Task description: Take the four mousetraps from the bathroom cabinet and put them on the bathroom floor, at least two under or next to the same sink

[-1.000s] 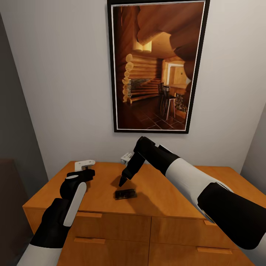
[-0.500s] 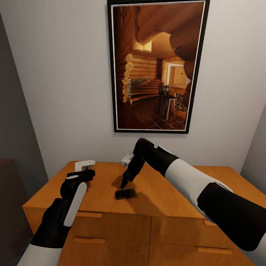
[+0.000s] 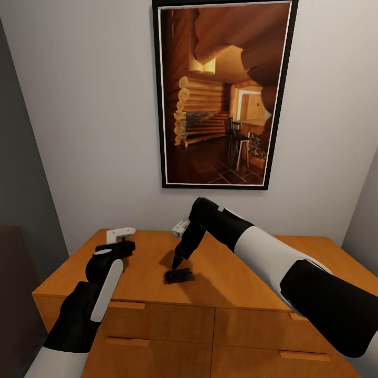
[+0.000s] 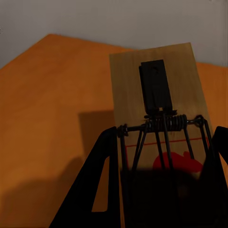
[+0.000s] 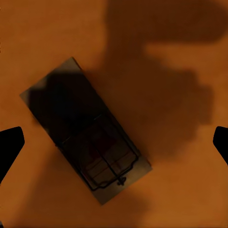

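Centrally, the right arm reaches in from the right, elbow raised, forearm sloping down to the right hand (image 3: pixel 177 260), which hangs over the orange tabletop (image 3: pixel 236 273). Its fingers (image 5: pixel 10 142) are spread wide, touching nothing, one at each side of the right wrist view. Below it, apart, a mousetrap (image 3: pixel 178 275) lies flat near the middle of the tabletop, long axis running left to right, slightly skewed. The left arm rises at the near left, bent over the tabletop's left part. The left hand (image 4: pixel 161 190) pinches a second mousetrap (image 4: pixel 159 99) by its near end, between its two fingers (image 4: pixel 102 180); this board's long axis points away from the hand, toward the far wall (image 3: pixel 94 105). On that wall hangs a framed picture (image 3: pixel 223 94).
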Robot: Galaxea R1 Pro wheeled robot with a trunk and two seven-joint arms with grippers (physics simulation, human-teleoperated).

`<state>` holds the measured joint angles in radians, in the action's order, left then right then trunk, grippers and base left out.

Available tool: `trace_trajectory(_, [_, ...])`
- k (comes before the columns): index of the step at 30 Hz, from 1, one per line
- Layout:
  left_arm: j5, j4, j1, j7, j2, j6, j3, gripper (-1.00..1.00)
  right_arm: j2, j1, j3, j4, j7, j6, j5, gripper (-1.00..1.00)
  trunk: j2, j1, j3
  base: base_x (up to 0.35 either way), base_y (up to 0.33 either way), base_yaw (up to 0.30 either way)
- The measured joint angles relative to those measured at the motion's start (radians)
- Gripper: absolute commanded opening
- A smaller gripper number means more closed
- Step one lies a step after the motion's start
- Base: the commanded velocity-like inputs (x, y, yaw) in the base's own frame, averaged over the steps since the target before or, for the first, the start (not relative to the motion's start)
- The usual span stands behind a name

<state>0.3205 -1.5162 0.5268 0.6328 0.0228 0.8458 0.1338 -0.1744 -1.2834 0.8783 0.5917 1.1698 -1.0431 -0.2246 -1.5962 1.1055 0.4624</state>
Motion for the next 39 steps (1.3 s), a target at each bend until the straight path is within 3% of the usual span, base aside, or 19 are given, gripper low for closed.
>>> trace_trajectory(10, [0.001,0.006,0.000,-0.001,-0.001,-0.052,0.001,-1.00,0.000,0.010,0.002,0.003,0.000,0.000,0.003,1.00,0.000,0.000,0.000,0.000,0.000,0.000])
trace_trajectory(32, [-0.001,0.014,0.000,-0.005,-0.001,-0.053,0.001,-1.00,0.000,0.011,-0.004,0.020,-0.002,0.000,0.000,1.00,0.000,0.000,0.000,0.000,0.000,0.000])
trace_trajectory(39, [-0.001,0.013,0.000,-0.005,-0.001,-0.052,0.000,-1.00,0.000,0.012,-0.003,0.030,-0.004,0.001,-0.001,1.00,0.000,0.000,0.000,0.000,0.000,0.144])
